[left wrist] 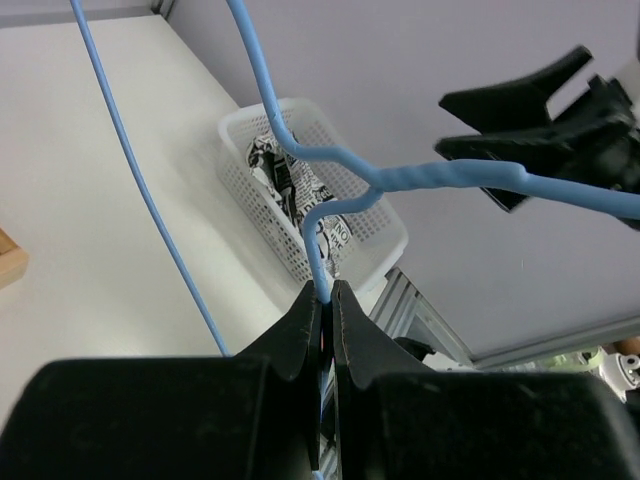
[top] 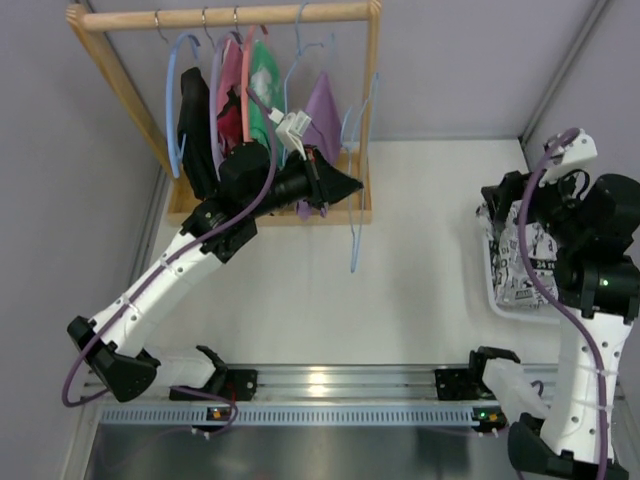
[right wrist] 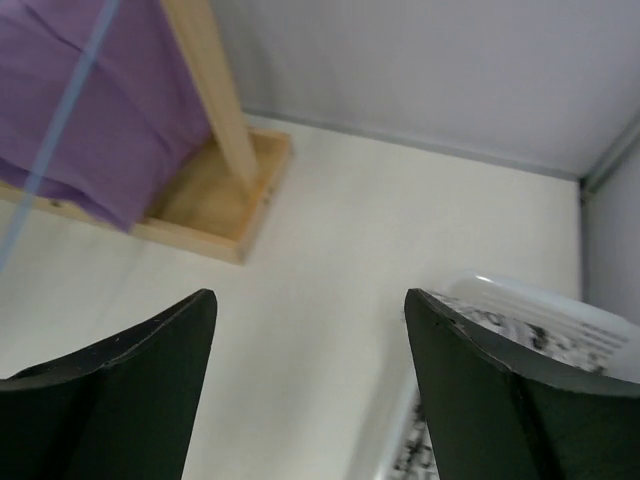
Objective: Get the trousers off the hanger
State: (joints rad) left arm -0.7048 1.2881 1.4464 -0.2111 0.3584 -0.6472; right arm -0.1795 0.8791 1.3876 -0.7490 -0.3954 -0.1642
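Writing: no brand or label readable; the black print on the trousers (top: 525,265) scribbled, not legible as words.
Left arm: bolted at the near left of the desk (top: 420,250), stretched diagonally toward the far edge, wrist turned toward the right beside the foot of the wooden rack (top: 230,15).
Left gripper (left wrist: 325,295): clenched on a bend of the thin light-blue wire of the hanger (left wrist: 450,175), fingers pressed together with only the wire between.
Hanger: bare wire in the wrist view, twisted neck above the fingers; from overhead, hanging down in front of the rack post.
Right arm: bolted at the near right corner, raised upright by the right edge, partly over the basket (top: 497,300).
Right gripper (right wrist: 310,300): released, fingers spread wide apart with nothing between.
Trousers: crumpled inside the white perforated basket at the right edge of the desk, well apart from the hanger.
Rack: at the far left corner, carrying several hangers with clothes, a purple garment (top: 325,115) on its right end.
Surface: plain white desk, a metal rail (top: 330,380) along the near edge.
Room: pale lilac-grey walls (top: 450,60) at the far and side edges.
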